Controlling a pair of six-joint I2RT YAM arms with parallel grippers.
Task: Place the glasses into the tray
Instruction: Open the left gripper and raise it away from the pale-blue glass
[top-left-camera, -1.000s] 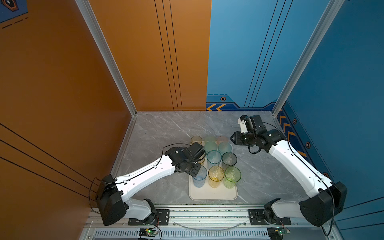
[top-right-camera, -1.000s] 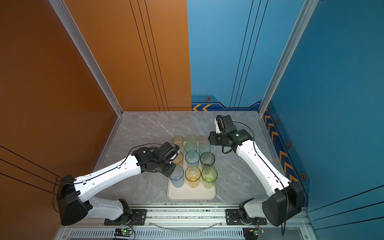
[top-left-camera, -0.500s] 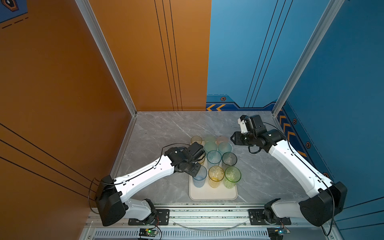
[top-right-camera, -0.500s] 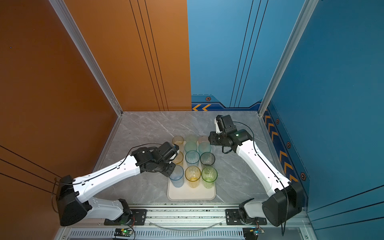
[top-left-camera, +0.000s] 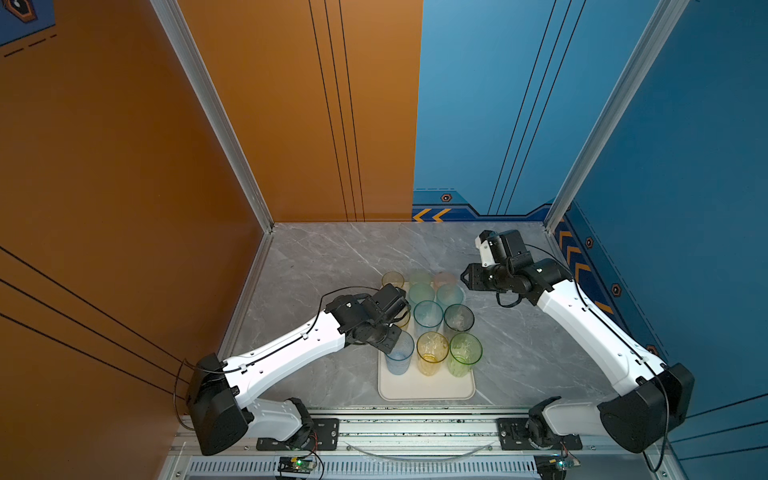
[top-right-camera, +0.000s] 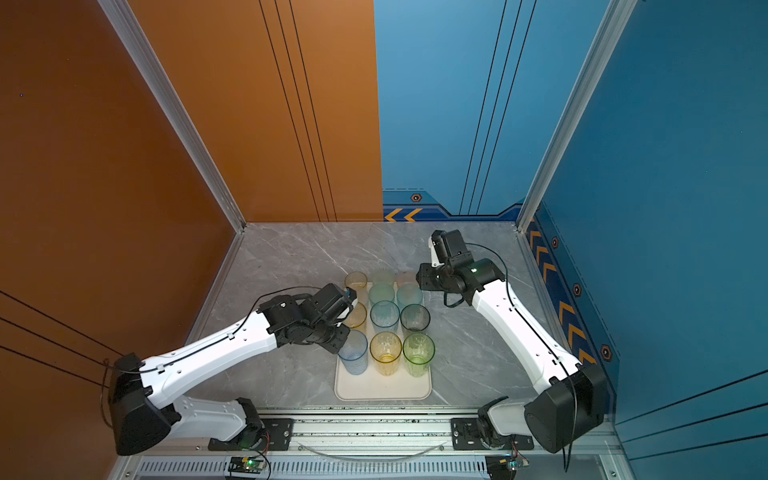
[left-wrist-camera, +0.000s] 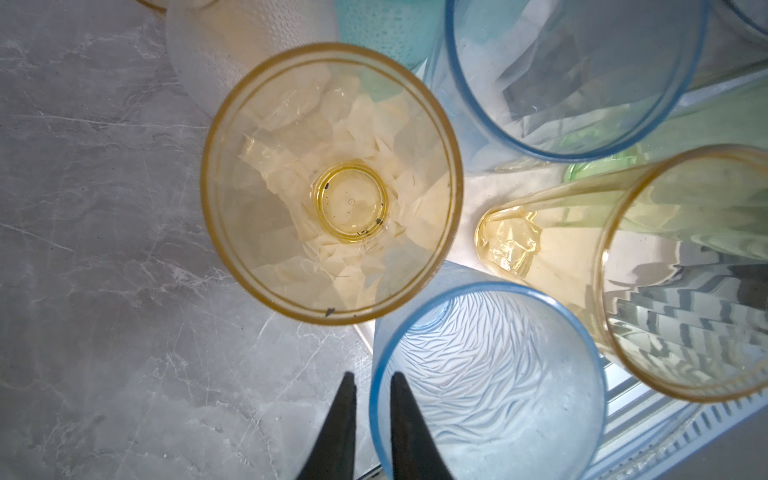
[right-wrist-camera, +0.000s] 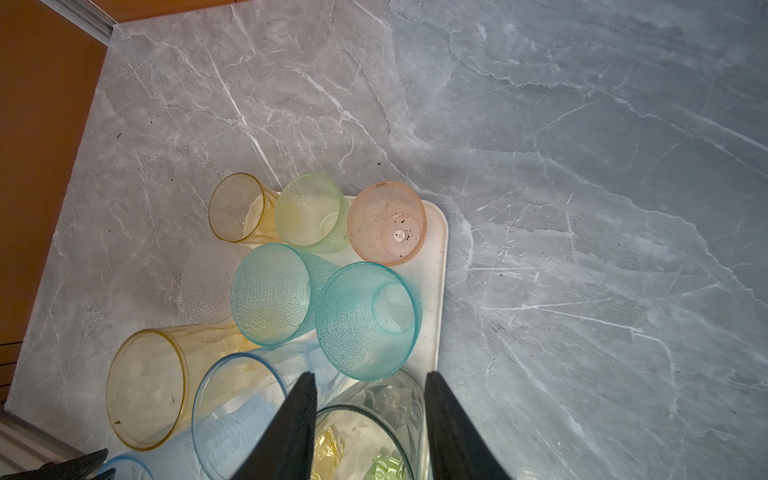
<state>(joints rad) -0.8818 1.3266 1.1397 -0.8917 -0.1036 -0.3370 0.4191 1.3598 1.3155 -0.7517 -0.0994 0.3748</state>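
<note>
The left gripper (left-wrist-camera: 372, 380) stood nearly closed. In the left wrist view its narrow slot straddled the rim of the ribbed blue tumbler (left-wrist-camera: 490, 374), with one black finger outside the wall and the other just inside the mouth. It therefore appeared to pinch the glass by its lip on the side facing its own arm. In both top views this tumbler stood upright in the lower middle of the frame, at the lower left corner of the tray (top-left-camera: 426, 390). Its mouth was up, its long axis vertical and its base seemingly inside the low rim, directly beneath the gripper. A faceted yellow tumbler (top-left-camera: 432, 353) stood just beside it to the right, and a second yellow tumbler (top-right-camera: 358, 318) stood just above it in the frame, half under the left arm. With a finger inside the mouth, the way out after letting go was judged to be straight up along the glass's axis. A sideways pull would likely tip it into those neighbours. The right gripper (top-left-camera: 465, 277), partly open with nothing seen in it, hung well apart at the upper right of the tray beside the pink tumbler (top-left-camera: 444, 279). The left arm was the nearer.
</note>
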